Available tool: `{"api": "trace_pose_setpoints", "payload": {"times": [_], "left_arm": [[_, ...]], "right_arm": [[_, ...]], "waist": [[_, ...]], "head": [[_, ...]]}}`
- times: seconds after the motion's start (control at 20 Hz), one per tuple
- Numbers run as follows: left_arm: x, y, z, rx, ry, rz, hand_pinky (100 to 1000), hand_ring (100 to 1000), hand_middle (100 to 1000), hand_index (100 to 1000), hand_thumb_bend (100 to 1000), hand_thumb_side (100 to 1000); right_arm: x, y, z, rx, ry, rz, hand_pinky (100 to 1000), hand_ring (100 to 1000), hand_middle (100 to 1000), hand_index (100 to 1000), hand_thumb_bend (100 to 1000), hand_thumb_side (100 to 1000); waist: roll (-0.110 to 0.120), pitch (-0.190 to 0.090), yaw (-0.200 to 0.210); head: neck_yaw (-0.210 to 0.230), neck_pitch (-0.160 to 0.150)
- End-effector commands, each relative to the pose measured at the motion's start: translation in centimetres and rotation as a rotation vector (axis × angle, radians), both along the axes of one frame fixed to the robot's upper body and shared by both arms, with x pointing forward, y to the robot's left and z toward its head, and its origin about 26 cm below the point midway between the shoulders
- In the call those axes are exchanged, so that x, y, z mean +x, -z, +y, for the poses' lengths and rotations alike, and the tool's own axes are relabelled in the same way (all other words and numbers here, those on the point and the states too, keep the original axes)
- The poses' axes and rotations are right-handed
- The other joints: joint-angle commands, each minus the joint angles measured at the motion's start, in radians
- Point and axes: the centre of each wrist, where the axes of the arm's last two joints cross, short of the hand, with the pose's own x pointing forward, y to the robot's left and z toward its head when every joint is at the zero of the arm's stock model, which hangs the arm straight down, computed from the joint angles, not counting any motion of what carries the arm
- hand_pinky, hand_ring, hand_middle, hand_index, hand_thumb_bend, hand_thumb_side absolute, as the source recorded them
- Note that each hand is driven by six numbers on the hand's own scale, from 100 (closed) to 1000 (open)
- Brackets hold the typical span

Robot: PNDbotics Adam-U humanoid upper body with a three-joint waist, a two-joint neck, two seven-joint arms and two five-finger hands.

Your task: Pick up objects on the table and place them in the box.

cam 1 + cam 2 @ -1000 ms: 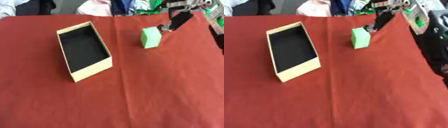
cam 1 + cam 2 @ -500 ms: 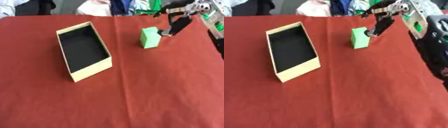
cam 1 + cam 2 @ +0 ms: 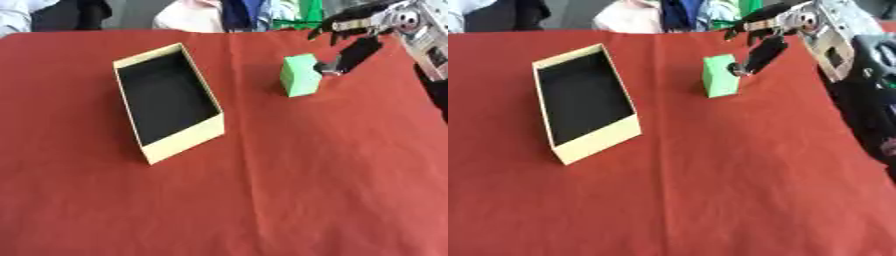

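A green block [image 3: 300,75] stands on the red cloth at the back right. My right hand [image 3: 352,47] reaches in from the upper right, just right of the block. Its fingers are spread above the block's far side and its thumb tip [image 3: 744,69] sits at the block's right face. Nothing is held. A pale yellow box [image 3: 166,101] with a black inside lies open to the left of the block, empty. My left hand is out of sight.
The red cloth [image 3: 289,190] covers the whole table. Clothes lie along the far edge behind the table. My right arm's grey and black casing [image 3: 846,45] fills the upper right corner.
My right hand has barely moved, staying close beside the green block. The block and the box have stayed put.
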Motion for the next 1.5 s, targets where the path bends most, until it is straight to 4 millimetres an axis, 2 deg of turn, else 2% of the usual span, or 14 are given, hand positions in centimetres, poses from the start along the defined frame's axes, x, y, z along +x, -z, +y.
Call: {"api": "trace_pose_setpoints", "payload": {"times": [0.05, 0.5, 1.0, 1.5], "left_arm": [[-0.1, -0.8, -0.1, 0.011, 0.009, -0.028, 577, 579, 607, 744, 100, 371], [-0.1, -0.9, -0.2, 0.009, 0.014, -0.029, 577, 579, 608, 744, 100, 371], [0.0, -0.8, -0.3, 0.003, 0.019, -0.027, 577, 581, 609, 744, 100, 386], [0.0, -0.7, -0.4, -0.001, 0.024, -0.025, 576, 582, 611, 744, 100, 395]], "right_arm": [[-0.1, -0.9, -0.2, -0.001, 0.01, -0.021, 870, 838, 979, 1000, 175, 582], [0.0, -0.4, 0.3, 0.02, 0.003, -0.006, 893, 851, 981, 1000, 159, 604], [0.6, 0.6, 0.8, 0.016, 0.033, 0.015, 875, 828, 968, 1000, 206, 529], [1.2, 1.1, 0.7, -0.026, 0.062, 0.02, 863, 808, 955, 1000, 225, 512]], "waist": [[0.002, -0.006, 0.003], [0.002, -0.003, 0.004], [0.004, 0.003, 0.01], [0.006, 0.011, 0.013]], "head": [[0.004, -0.009], [0.004, -0.01], [0.0, -0.016], [-0.002, -0.021]]}}
